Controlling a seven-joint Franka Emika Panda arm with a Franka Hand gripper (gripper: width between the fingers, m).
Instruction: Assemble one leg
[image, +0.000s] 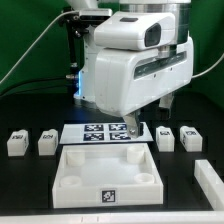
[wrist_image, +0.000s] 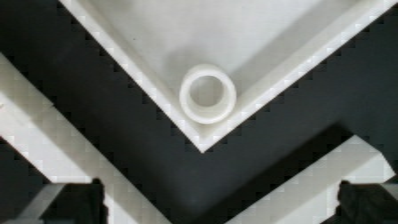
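Observation:
The white square top (image: 105, 172) lies at the table's front with its sockets facing up. Four white legs lie on the table: two at the exterior view's left (image: 15, 142) (image: 46, 142) and two at its right (image: 165, 138) (image: 191, 138). My gripper (image: 137, 127) hangs by the top's near right corner, with both fingers in sight. In the wrist view the gripper (wrist_image: 214, 206) is open and empty, with dark fingertips (wrist_image: 63, 205) far apart. Below it shows a corner of the top (wrist_image: 160, 40) with its round socket (wrist_image: 208, 95). No leg shows in the wrist view.
The marker board (image: 100, 132) lies just behind the top. Another white piece (image: 211, 178) sits at the exterior view's right edge near the front. Cables and a stand rise behind the arm.

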